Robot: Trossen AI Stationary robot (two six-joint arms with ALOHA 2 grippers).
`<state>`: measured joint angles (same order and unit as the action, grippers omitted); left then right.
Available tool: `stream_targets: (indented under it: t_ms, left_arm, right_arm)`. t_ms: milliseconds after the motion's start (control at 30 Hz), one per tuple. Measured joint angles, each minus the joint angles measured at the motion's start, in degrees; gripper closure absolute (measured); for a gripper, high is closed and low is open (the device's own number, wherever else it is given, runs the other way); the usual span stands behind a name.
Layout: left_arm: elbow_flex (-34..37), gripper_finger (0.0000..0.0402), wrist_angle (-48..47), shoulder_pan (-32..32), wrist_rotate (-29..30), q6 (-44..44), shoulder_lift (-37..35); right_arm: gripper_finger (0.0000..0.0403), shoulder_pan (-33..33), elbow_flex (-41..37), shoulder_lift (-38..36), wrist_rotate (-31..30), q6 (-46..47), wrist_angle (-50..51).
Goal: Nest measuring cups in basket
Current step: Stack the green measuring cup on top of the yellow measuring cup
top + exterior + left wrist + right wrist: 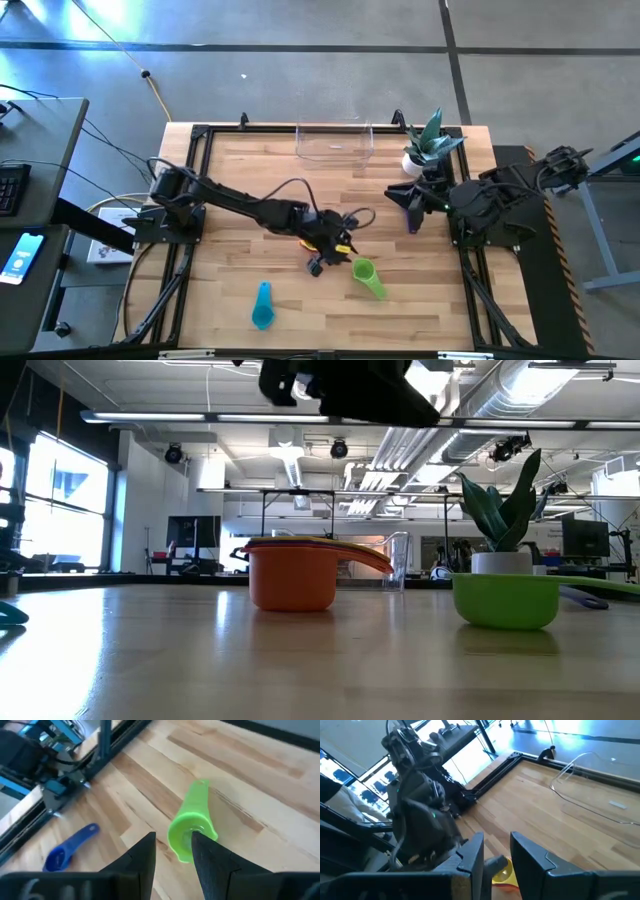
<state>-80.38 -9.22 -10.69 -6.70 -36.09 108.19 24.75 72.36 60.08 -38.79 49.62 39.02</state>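
Observation:
A nested stack of cups, orange outermost point(292, 582), stands on the table under my left gripper point(325, 252), which hangs open above it and hides most of it in the high view. The green cup point(368, 277) stands upright just right of that gripper; in the left wrist view it point(192, 822) lies beyond the open fingers point(173, 855). A teal cup point(262, 305) lies near the front edge. A blue cup point(70, 854) lies by the table frame. The clear basket point(335, 142) stands at the far edge. My right gripper point(412, 207) waits open at the right.
A white plant pot point(416, 160) with a green plant stands right of the basket, close to my right arm. Black frame rails point(190, 190) run along the table's sides. Bare wood lies between the stack and the basket.

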Motion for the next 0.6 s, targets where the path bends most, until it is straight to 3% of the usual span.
stream_targets:
  t_ms: [600]
  left_arm:
    - [-0.02,0.0284,3.44,-3.65,3.34,-3.74,7.37]
  right_arm:
    - [0.0316,0.0,0.0,0.01,-0.17,0.05,0.66]
